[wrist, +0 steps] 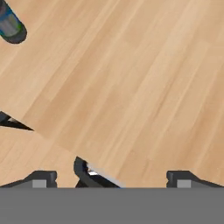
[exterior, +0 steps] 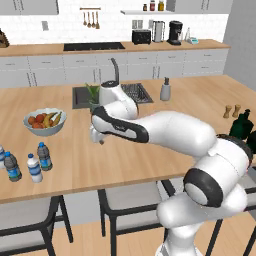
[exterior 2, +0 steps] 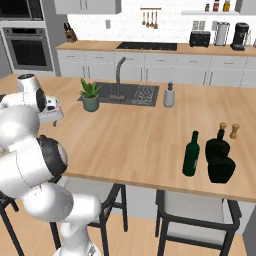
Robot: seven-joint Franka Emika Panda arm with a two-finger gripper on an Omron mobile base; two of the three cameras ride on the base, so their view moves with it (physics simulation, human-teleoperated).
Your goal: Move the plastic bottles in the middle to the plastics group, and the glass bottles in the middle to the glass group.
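Observation:
Several small clear water bottles with blue labels stand together at the counter's left end: two pale ones and two dark ones. The tall slim green glass bottle stands upright right beside two squat near-black glass bottles, which also show at the right edge of the left base view. My gripper hangs open and empty over the counter, well right of the water bottles. In the hand view its fingertips stand wide apart, and one bottle shows at the top left.
A fruit bowl sits behind the water bottles. The sink, a potted plant and a soap dispenser are mid-counter. Wooden shakers stand behind the dark bottles. Chairs are tucked under the front edge.

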